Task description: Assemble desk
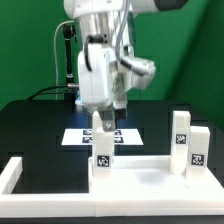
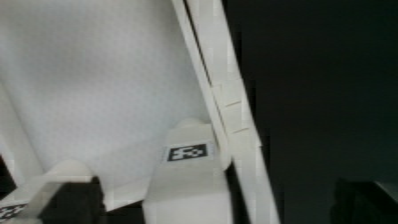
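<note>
The white desk top (image 1: 150, 178) lies flat at the front, and its pale surface (image 2: 89, 90) and raised rim (image 2: 217, 70) fill the left half of the wrist view. A white tagged leg (image 1: 103, 150) stands upright at the desk top's left edge; it also shows in the wrist view (image 2: 187, 165). My gripper (image 1: 104, 127) is straight above this leg, its jaws straddling the top. In the wrist view the gripper (image 2: 214, 208) stands open, with dark fingers (image 2: 45, 200) wider apart than the leg, which sits nearer one finger. Two more legs (image 1: 180, 135) (image 1: 200, 150) stand upright at the exterior view's right.
The marker board (image 1: 125, 137) lies on the black table behind the leg. The long low white border frame (image 1: 12, 172) runs along the front and the exterior view's left. A green wall backs the scene.
</note>
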{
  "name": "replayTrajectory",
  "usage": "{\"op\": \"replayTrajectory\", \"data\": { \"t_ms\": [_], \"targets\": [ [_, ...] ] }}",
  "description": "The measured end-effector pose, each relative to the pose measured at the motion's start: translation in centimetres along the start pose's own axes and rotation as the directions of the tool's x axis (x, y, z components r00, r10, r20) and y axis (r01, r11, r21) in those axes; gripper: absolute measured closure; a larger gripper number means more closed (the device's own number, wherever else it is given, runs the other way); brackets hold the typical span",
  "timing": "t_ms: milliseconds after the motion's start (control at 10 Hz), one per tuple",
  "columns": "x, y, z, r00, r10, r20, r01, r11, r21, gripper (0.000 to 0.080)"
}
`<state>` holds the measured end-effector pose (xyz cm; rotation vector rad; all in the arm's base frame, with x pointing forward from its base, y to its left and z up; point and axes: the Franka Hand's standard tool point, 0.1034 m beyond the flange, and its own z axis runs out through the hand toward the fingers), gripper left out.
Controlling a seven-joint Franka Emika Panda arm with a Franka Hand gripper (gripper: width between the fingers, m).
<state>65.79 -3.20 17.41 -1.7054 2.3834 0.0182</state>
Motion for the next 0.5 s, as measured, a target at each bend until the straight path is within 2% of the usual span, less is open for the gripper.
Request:
{"op": "replayTrajectory", "data": {
  "t_ms": [100, 500],
  "targets": [
    [-0.23, -0.32, -0.83, 1.0, -0.003, 0.008, 0.002, 1.0, 0.014, 0.0153],
    [-0.09, -0.09, -0.21, 1.0, -0.004, 0.002, 0.004, 1.0, 0.006, 0.015]
  ]
}}
